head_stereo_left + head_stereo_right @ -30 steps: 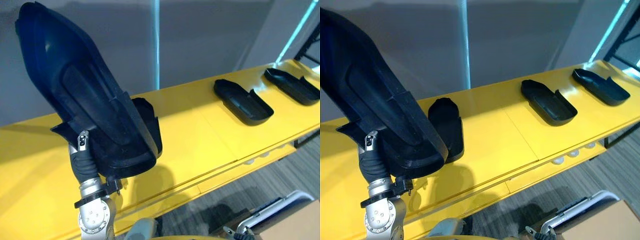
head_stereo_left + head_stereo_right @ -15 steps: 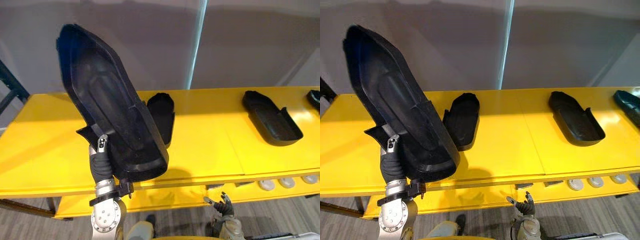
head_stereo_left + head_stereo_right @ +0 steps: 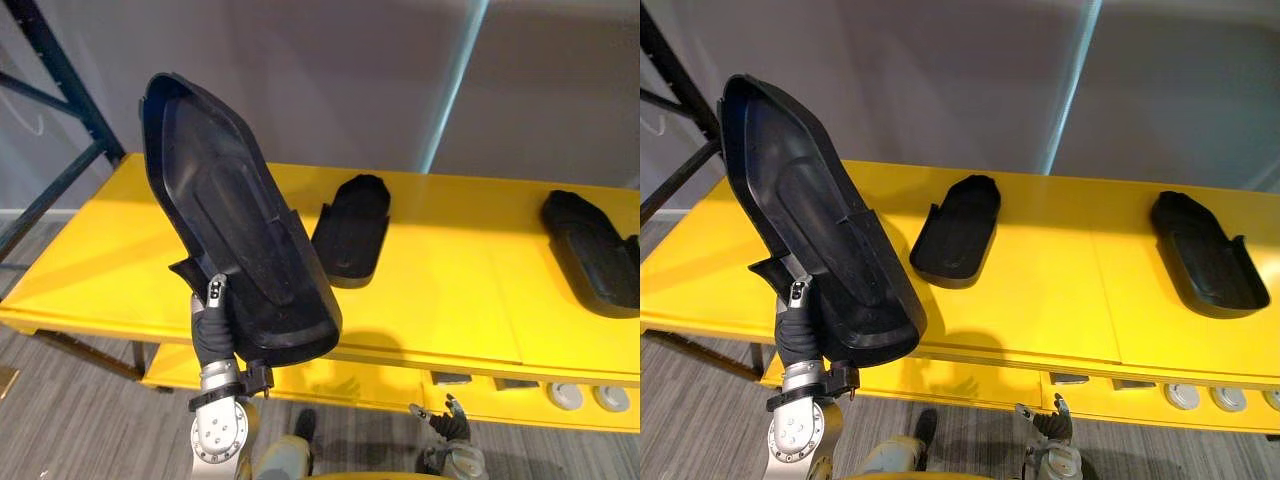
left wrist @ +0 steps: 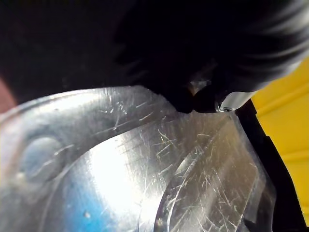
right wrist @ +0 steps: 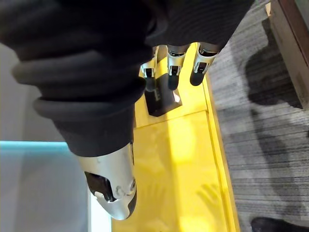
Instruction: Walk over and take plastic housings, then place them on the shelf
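— What's the left hand (image 3: 212, 322) got?
— A big black housing (image 3: 235, 240), thumb clamped on its lower edge, held up tilted with the hollow side facing us, above the front left of the yellow shelf (image 3: 450, 290).
— And on the shelf?
— A second housing (image 3: 352, 232) lies flat near the middle, just right of the held one. A third housing (image 3: 590, 252) sits well apart at the right edge.
— The right hand (image 3: 447, 425)?
— Low, below the shelf front, fingers loosely spread.

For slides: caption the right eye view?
Left hand holds a black plastic housing tilted before the yellow shelf, two other housings lying there; right hand hangs open.
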Tool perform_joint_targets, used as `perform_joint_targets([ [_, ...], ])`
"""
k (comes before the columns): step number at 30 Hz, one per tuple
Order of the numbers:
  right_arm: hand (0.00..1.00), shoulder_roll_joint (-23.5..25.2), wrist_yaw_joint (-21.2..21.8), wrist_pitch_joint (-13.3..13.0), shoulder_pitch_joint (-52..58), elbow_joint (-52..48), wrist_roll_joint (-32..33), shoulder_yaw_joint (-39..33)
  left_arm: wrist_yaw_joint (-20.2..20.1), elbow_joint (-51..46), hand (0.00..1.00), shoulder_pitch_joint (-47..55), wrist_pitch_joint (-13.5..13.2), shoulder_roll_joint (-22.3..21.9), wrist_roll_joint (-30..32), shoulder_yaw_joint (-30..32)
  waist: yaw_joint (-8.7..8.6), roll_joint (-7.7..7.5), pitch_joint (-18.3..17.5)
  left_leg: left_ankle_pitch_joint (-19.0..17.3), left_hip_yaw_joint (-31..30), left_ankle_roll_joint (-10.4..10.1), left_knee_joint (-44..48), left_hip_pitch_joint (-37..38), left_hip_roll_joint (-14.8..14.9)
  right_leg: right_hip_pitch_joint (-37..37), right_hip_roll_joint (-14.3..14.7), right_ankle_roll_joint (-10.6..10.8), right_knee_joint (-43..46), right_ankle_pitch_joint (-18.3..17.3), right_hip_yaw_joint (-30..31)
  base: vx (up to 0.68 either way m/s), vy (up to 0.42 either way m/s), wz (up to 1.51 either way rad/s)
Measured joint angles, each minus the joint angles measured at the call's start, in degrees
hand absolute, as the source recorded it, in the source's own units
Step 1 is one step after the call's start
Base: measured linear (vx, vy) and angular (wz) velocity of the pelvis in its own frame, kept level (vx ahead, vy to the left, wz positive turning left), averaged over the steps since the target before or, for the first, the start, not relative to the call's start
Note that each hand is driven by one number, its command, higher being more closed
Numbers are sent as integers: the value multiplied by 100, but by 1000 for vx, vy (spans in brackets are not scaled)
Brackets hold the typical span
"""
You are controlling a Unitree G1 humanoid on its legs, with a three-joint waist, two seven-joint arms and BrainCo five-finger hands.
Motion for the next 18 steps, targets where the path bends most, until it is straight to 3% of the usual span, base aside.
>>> perform_joint_targets([
  [1, 0, -1, 0, 5, 11, 7, -24, -44, -23, -23, 100, -43, -16, 8, -3, -54, -22, 11, -8, -3, 5, -10, -134, 247, 458, -6, -140, 116, 62, 64, 86, -5, 270, -15],
  [2, 0, -2, 0, 5, 15, 8, -24, -57, -23, -23, 100, -53, -16, 9, -4, -61, -28, 18, -12, 9, -11, -28, -176, 278, 511, -10, -167, 147, 63, 82, 95, 5, 391, -5],
  [3, 0, -9, 2, 7, 36, 8, -32, -108, -16, -22, 100, -106, -15, 10, -4, -77, -60, 64, -41, 144, -152, -204, -519, 451, 696, -27, -267, 300, 62, 167, 109, 33, 390, 20],
  [4, 0, -21, 5, 11, 55, 27, -37, -218, -1, -13, 100, -136, -16, 12, -6, -100, -136, 171, -120, 173, -360, -784, -878, 591, 733, -40, -358, 511, -1, 285, 92, 62, 640, 26],
  [5, 0, -6, 6, 21, 49, 35, -38, -278, -1, 4, 100, -174, -13, 11, -4, -101, -145, 197, -159, -37, -350, -1099, -964, 623, 649, -39, -438, 639, -52, 365, 90, 67, 681, 38],
  [6, 0, 4, 17, 34, 53, 60, -41, -265, 0, 51, 100, -296, -8, 36, -3, -93, -163, 14, -171, -249, -259, -1378, -905, 547, 400, -26, -701, 875, -185, 545, 96, 45, 665, 19],
  [7, 0, 6, 138, 58, 71, 133, -77, -163, 30, 164, 100, -376, -5, 88, -30, -47, -92, -221, -159, -341, -153, -1220, -680, 475, 140, -16, -940, 825, -340, 873, 142, 16, 415, 10],
  [8, 0, 43, 156, 58, 68, 115, -103, -164, 35, 223, 100, -376, -3, 106, -37, -39, -78, -232, -159, -431, -113, -1129, -527, 437, 95, -17, -982, 748, -407, 1074, 164, -34, 483, -19],
  [10, 0, 50, 168, 48, 48, 46, -219, -137, 21, 293, 100, -378, 6, 265, -21, -73, 6, -236, -161, -813, 144, -832, 27, 398, 25, -40, -1060, 93, -481, 1714, 223, -88, 553, -42],
  [11, 0, 51, 169, 50, 51, 65, -241, -113, 14, 288, 100, -370, 2, 299, -20, -93, 12, -190, -145, -898, 236, -747, 59, 408, 9, -70, -1090, 34, -521, 1867, 229, -115, 465, -46],
  [12, 0, 29, 195, 57, -31, 125, -242, -44, 7, 290, 100, -368, -3, 313, 7, -88, 9, -229, -175, -994, 350, -613, 80, 410, -15, -158, -1089, 185, -296, 1683, 320, -130, 337, -25],
  [13, 0, 8, 270, 55, -13, 130, -241, -36, 6, 305, 100, -342, 13, 301, 10, -86, -5, -245, -175, -1026, 320, -470, 56, 423, -86, -348, -790, 485, 324, 1072, 645, -121, 261, -13],
  [15, 0, 46, 282, 41, 8, 206, -235, -59, 1, 308, 100, -298, 20, 285, 25, -70, -47, -263, -175, -958, 326, -343, -108, 493, -218, -486, -128, 710, 883, 257, 1200, -140, 118, 8],
  [16, 0, 44, 283, 32, 26, 343, -229, -57, -4, 307, 100, -257, 23, 209, 123, -49, -73, -246, -179, -911, 332, -300, -283, 542, -399, -430, 475, 551, 953, -300, 1613, -181, 89, 21],
  [17, 0, 42, 285, 32, 37, 414, -225, -45, -10, 308, 100, -230, 23, 143, 180, -51, -92, -237, -177, -907, 332, -350, -348, 568, -513, -370, 698, 218, 785, -485, 1769, -154, 60, 25],
  [18, 0, 41, 284, 32, 38, 455, -217, -44, -15, 308, 100, -217, 23, 103, 233, -50, -118, -223, -172, -888, 326, -383, -351, 563, -583, -289, 773, 36, 592, -572, 1796, -96, 30, 27],
])
